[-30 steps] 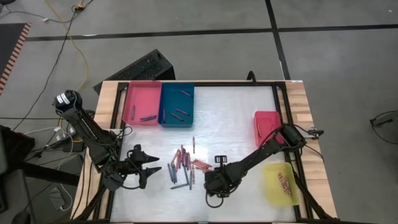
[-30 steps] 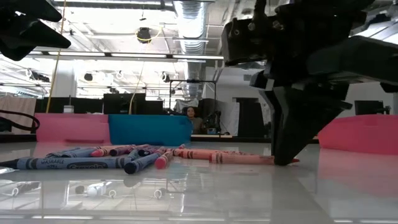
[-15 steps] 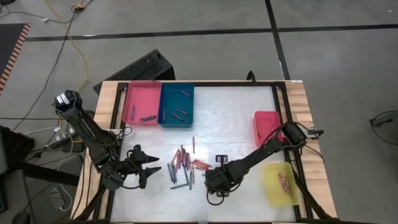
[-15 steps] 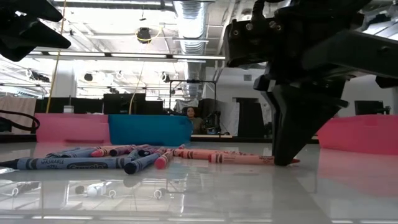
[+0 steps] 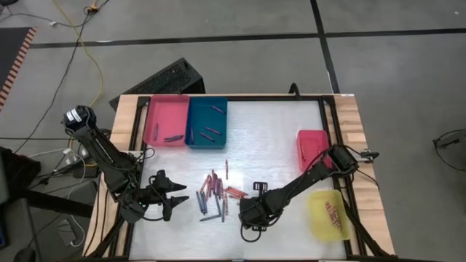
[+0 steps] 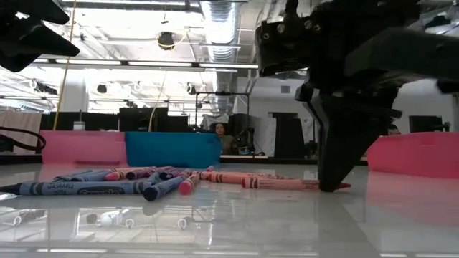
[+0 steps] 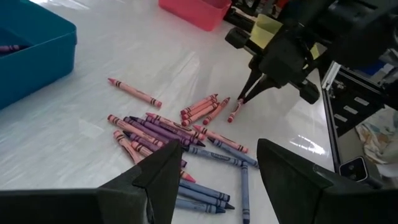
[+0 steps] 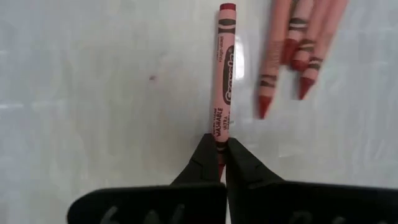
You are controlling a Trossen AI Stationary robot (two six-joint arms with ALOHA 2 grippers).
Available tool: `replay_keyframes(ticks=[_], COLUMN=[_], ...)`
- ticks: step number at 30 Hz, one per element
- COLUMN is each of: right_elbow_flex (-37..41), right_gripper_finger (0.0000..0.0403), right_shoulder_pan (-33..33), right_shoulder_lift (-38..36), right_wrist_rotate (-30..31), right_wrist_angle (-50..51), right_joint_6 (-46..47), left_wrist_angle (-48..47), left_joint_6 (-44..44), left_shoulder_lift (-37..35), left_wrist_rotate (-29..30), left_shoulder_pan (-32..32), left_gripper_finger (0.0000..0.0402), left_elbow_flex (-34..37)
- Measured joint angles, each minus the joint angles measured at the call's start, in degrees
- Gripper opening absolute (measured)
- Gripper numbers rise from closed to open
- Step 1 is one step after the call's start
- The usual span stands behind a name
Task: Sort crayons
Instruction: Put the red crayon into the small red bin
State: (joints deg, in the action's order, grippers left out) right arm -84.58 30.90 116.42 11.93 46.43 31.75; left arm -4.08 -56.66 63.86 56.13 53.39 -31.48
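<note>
A white tabletop [image 5: 277,131] carries four trays: pink [image 5: 164,120] and blue [image 5: 207,122] at the far side, red [image 5: 313,148] and yellow [image 5: 328,215] on the right. The crayons [image 5: 215,193] lie scattered near the middle. The right gripper [image 8: 219,152] is down at the pile's edge, fingers pinched shut on the tip of one red crayon [image 8: 222,81]. The step looks like a pick-up; next probably comes a lift and a carry to the red tray. The left gripper [image 7: 211,165] waits beside the pile, fingers spread, holding nothing. The right wrist view shows the pinch; the overhead view shows the trays.
</note>
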Motion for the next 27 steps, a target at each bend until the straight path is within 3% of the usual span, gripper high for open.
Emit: replay_keyframes(ticks=[11, 17, 21, 27], right_elbow_flex=[-5.15, -6.18, -6.17, -5.59], right_gripper_finger=[0.0005, 0.0005, 0.0005, 0.0007], right_shoulder_pan=[3.55, 5.42, 5.98, 5.88], right_shoulder_lift=[0.11, 0.00, 0.00, -2.41], right_wrist_rotate=[-2.56, -2.02, 1.46, 4.68], right_wrist_angle=[12.98, 28.36, 43.07, 43.86], right_joint_6=[8.49, 22.05, 34.68, 43.76], left_wrist_angle=[-0.07, -0.31, -0.34, -0.33], left_joint_6=[-0.15, -0.13, -0.13, -0.13], left_shoulder_lift=[0.00, 0.00, 0.00, 0.01], left_wrist_rotate=[-0.32, -0.32, -0.31, -0.30], left_shoulder_pan=[0.00, -0.01, 0.00, -0.02], left_gripper_finger=[0.0199, 0.0199, 0.0199, 0.0199], left_elbow_flex=[0.00, 0.00, 0.00, 0.00])
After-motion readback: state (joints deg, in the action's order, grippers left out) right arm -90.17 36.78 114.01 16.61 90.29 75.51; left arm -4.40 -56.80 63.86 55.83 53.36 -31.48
